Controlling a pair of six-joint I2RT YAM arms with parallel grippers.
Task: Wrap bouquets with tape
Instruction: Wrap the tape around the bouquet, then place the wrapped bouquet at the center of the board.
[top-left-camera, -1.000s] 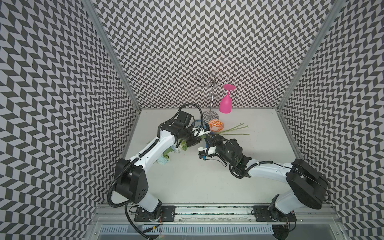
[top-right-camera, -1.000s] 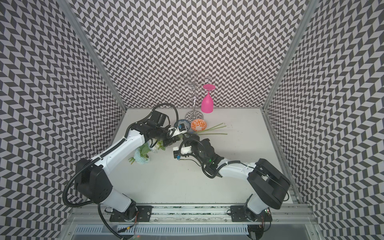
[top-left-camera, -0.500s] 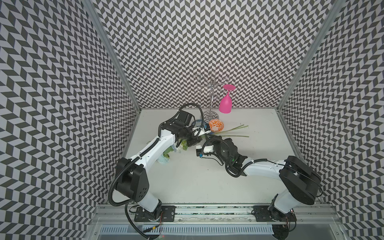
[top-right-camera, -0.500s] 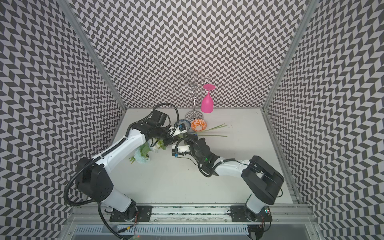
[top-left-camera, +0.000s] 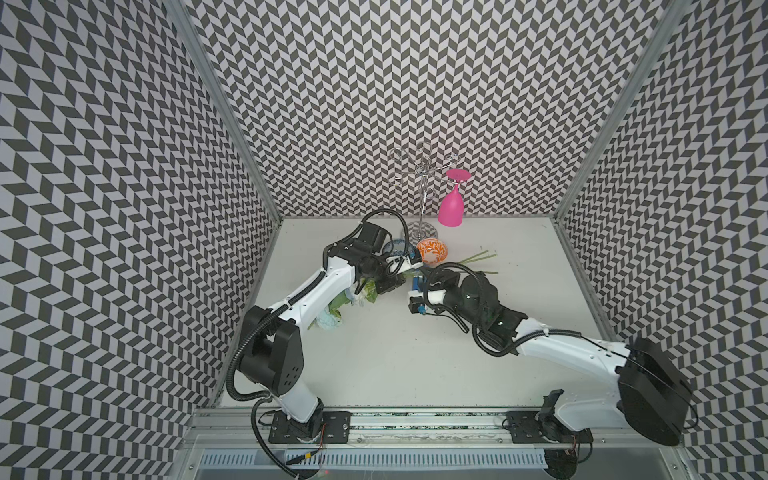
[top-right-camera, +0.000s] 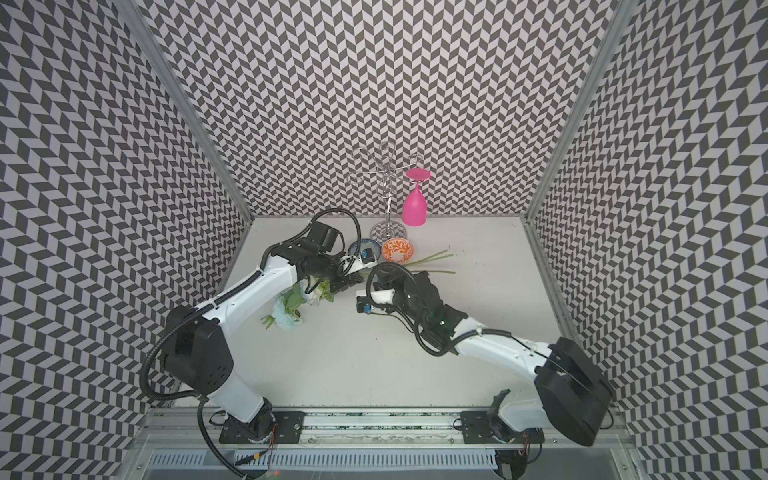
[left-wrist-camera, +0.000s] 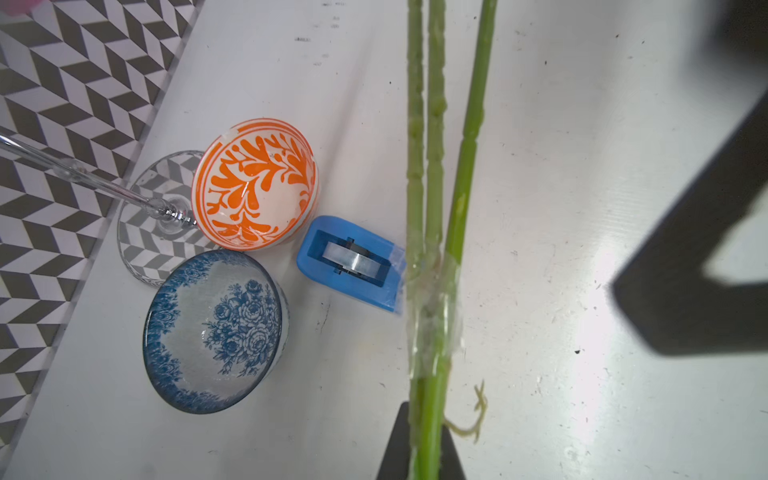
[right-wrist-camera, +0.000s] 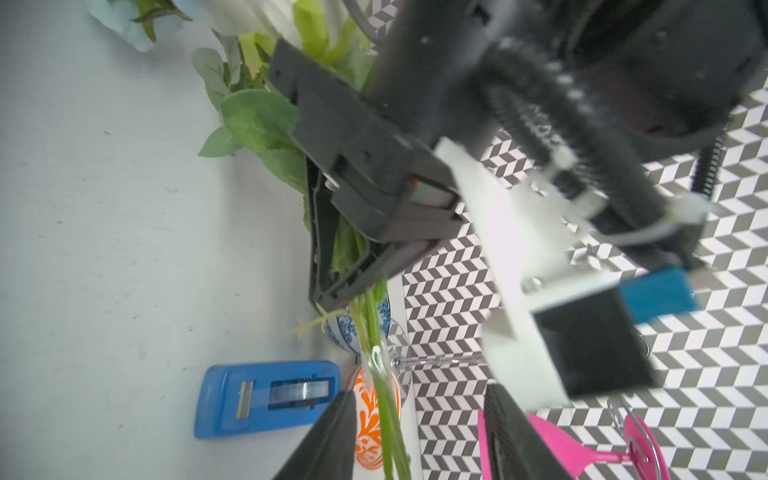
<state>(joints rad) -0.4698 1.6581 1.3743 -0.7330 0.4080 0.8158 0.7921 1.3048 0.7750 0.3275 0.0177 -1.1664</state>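
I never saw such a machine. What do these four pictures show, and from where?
Two robot arms work over a white table. Two pictures look down from above; the other two come from a camera on each arm's wrist. The left arm's fingers are shut on the bouquet's stems, which clear tape already binds. The right arm's fingers stand open, holding nothing. On the table lie the blue tape dispenser, an orange bowl and a blue bowl; a pink glass hangs on a metal rack.

Tape (left-wrist-camera: 351, 262) just beside bouquet stems (left-wrist-camera: 432, 166)
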